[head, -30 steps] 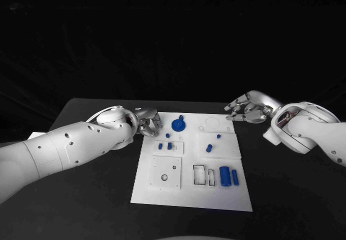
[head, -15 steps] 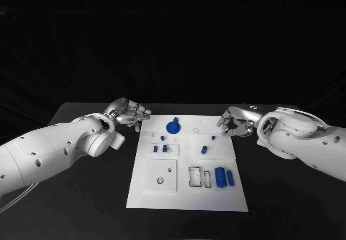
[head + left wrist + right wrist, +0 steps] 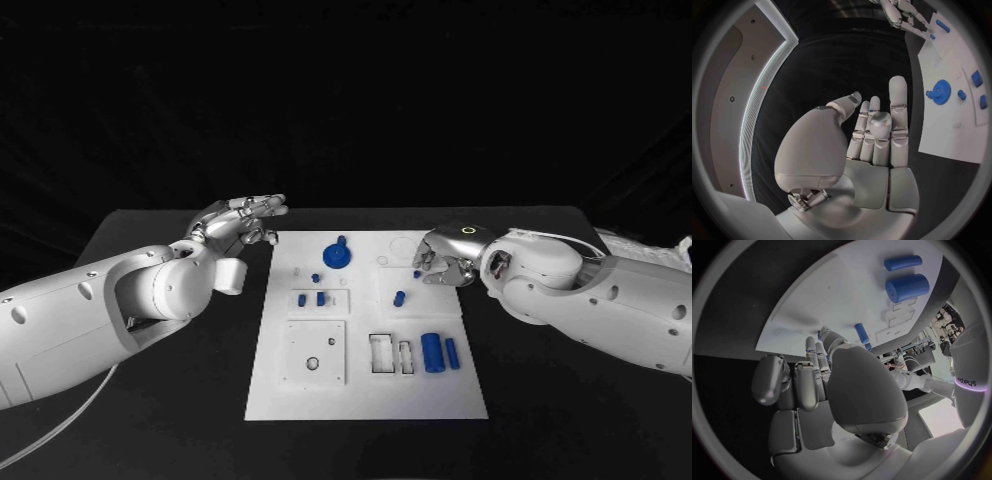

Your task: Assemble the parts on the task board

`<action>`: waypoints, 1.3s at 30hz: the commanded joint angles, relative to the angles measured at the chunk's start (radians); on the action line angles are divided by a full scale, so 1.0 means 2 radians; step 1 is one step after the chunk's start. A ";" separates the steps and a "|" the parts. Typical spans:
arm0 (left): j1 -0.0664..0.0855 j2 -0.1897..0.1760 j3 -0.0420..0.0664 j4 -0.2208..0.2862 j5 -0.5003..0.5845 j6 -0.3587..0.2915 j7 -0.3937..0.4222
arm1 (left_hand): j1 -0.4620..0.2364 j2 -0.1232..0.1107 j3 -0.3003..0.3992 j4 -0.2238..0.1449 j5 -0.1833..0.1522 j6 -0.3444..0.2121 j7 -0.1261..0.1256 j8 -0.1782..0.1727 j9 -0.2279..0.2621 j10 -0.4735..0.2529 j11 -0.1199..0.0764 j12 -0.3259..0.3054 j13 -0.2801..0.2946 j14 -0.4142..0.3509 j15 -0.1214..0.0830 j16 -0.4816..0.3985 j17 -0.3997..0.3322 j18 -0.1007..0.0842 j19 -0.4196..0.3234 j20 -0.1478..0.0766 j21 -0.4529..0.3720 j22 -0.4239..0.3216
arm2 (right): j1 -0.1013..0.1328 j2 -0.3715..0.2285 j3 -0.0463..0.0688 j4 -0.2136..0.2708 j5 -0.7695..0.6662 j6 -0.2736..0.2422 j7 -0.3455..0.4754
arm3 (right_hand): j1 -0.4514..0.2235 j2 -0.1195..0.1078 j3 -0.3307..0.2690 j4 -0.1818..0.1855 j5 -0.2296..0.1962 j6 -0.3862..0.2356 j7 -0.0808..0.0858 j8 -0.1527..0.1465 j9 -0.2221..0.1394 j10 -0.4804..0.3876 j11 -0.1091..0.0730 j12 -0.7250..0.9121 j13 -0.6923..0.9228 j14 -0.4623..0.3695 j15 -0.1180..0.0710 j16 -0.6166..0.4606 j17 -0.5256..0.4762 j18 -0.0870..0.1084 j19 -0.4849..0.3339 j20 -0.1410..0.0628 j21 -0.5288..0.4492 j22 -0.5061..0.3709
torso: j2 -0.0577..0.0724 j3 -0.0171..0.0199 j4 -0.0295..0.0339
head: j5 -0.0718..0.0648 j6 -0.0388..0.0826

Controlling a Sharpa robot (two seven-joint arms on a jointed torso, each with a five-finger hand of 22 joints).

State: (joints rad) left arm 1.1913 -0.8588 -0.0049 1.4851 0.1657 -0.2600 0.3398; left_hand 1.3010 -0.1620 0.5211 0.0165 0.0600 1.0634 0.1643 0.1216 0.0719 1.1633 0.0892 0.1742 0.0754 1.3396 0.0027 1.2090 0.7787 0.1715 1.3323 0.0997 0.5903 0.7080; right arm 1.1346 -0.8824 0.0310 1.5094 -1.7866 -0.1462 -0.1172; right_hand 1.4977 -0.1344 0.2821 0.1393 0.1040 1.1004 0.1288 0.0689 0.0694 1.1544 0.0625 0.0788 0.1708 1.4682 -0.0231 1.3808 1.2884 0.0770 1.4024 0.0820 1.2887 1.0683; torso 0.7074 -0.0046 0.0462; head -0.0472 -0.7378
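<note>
A: Both hands have shifted since a second ago. Right hand (image 3: 441, 260) has come in over the far right of the task board (image 3: 361, 395); left hand (image 3: 242, 222) has lifted off the board's far left corner and hangs over the worktop (image 3: 173, 400).

B: Start from the near end. Where are the parts?

A: Nearest, two blue cylinders (image 3: 440, 353) lie side by side beside two open slots. Further back, a small blue peg (image 3: 398, 297) sits alone, and a little cluster of pegs (image 3: 310, 298) sits in the left recess. Furthest, the blue gear (image 3: 336, 255) lies near the far edge.

B: And the fingers?

A: On the left they are straight and close together, holding nothing. On the right they are curled downward over the board; whether they pinch anything, I cannot tell.

B: Risk?

A: I judge the right hand, reaching low, could nudge that lone peg or knock it over, because its curled fingers hang just beyond it.
</note>
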 commanded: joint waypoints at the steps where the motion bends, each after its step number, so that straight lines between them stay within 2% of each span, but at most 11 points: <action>1: 0.000 -0.001 0.000 0.005 0.040 0.021 0.024 | -0.001 0.004 -0.003 0.000 0.003 0.000 0.000 0.003 -0.001 -0.002 0.001 0.004 0.000 -0.003 0.000 -0.002 -0.002 0.005 -0.005 0.000 -0.004 -0.001 | -0.002 0.006 0.000 -0.004 -0.023 0.009 -0.003 | -0.002 -0.004 0.007 0.000 -0.003 -0.005 -0.001 -0.003 -0.001 0.001 0.002 -0.004 -0.005 0.025 -0.001 -0.002 -0.001 0.009 0.001 -0.002 -0.003 0.000 | 0.000 0.0001 0.0002 | 0.002 0.000; 13: 0.000 -0.003 0.000 0.014 0.040 0.023 0.022 | 0.003 0.006 -0.006 -0.003 0.004 -0.002 0.001 0.003 -0.001 -0.005 0.001 0.006 0.000 -0.008 0.001 -0.005 -0.010 0.005 -0.007 0.000 -0.007 -0.003 | -0.006 0.023 -0.001 -0.019 -0.021 0.014 0.002 | -0.007 0.000 0.029 -0.002 -0.013 -0.005 0.001 -0.003 0.000 0.005 0.003 -0.005 -0.021 0.025 0.002 -0.001 0.000 0.009 0.002 0.001 -0.003 0.001 | 0.000 0.0004 0.0000 | 0.003 -0.002; 22: 0.000 -0.004 0.000 0.014 0.039 0.023 0.017 | 0.006 0.008 -0.008 -0.005 0.005 -0.005 0.002 0.003 -0.001 -0.007 0.002 0.007 0.000 -0.011 0.001 -0.007 -0.015 0.005 -0.007 0.000 -0.009 -0.005 | -0.007 0.027 -0.002 -0.021 -0.018 0.032 -0.001 | -0.013 0.009 0.057 -0.006 -0.021 0.010 0.000 0.002 0.003 0.025 0.002 0.001 -0.033 0.025 0.003 -0.004 -0.006 0.009 0.005 0.002 0.000 0.004 | 0.000 0.0005 -0.0005 | 0.006 -0.005; 28: 0.000 -0.005 0.000 0.015 0.037 0.024 0.013 | 0.008 0.008 -0.009 -0.007 0.005 -0.007 0.003 0.003 -0.002 -0.010 0.003 0.008 0.000 -0.013 0.002 -0.008 -0.018 0.005 -0.008 0.001 -0.010 -0.005 | -0.008 0.028 -0.002 -0.019 -0.027 0.041 -0.009 | 0.000 0.017 0.081 -0.027 -0.021 0.031 -0.002 0.008 0.007 0.048 -0.003 0.004 -0.034 0.026 -0.001 -0.001 -0.004 0.008 0.007 -0.002 0.003 0.008 | 0.000 0.0009 -0.0002 | 0.006 -0.005; 32: 0.000 -0.004 0.000 0.014 0.033 0.023 0.006 | 0.012 0.009 -0.009 -0.010 0.005 -0.009 0.003 0.003 -0.002 -0.012 0.003 0.009 -0.001 -0.015 0.002 -0.009 -0.021 0.005 -0.008 0.001 -0.012 -0.006 | -0.008 0.028 -0.002 -0.018 -0.038 0.037 -0.015 | 0.003 0.012 0.098 -0.046 -0.021 0.032 0.000 0.004 0.008 0.052 -0.002 0.000 -0.037 0.026 -0.001 0.000 -0.003 0.008 0.008 -0.002 0.004 0.009 | -0.001 0.0007 -0.0002 | 0.005 -0.007; 39: 0.000 -0.004 0.000 0.013 0.029 0.024 0.001 | 0.015 0.010 -0.010 -0.013 0.005 -0.012 0.005 0.003 -0.002 -0.015 0.004 0.010 -0.001 -0.017 0.003 -0.010 -0.025 0.005 -0.009 0.001 -0.013 -0.007 | -0.009 0.029 -0.002 -0.015 -0.055 0.030 -0.024 | -0.001 0.010 0.114 -0.061 -0.022 0.035 0.001 0.002 0.008 0.057 -0.001 -0.003 -0.039 0.026 0.000 0.001 -0.003 0.008 0.008 -0.002 0.005 0.011 | -0.001 0.0009 -0.0008 | 0.004 -0.007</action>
State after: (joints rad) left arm 1.1908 -0.8679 -0.0062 1.5101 0.2333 -0.2324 0.3498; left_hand 1.3223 -0.1407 0.5004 -0.0042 0.0648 1.0463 0.1731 0.1257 0.0688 1.1410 0.0969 0.1897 0.0750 1.3152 0.0089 1.1918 0.7302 0.1714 1.3218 0.1034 0.5690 0.6951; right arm 1.1238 -0.8252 0.0319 1.4791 -1.8531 -0.1182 -0.1421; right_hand 1.4902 -0.1184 0.4739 0.0520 0.0576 1.1647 0.1320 0.0766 0.0849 1.2401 0.0841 0.0761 0.0906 1.4682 -0.0231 1.3788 1.2813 0.0770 1.4112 0.0805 1.2934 1.0888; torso 0.7063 -0.0028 0.0452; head -0.0383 -0.7517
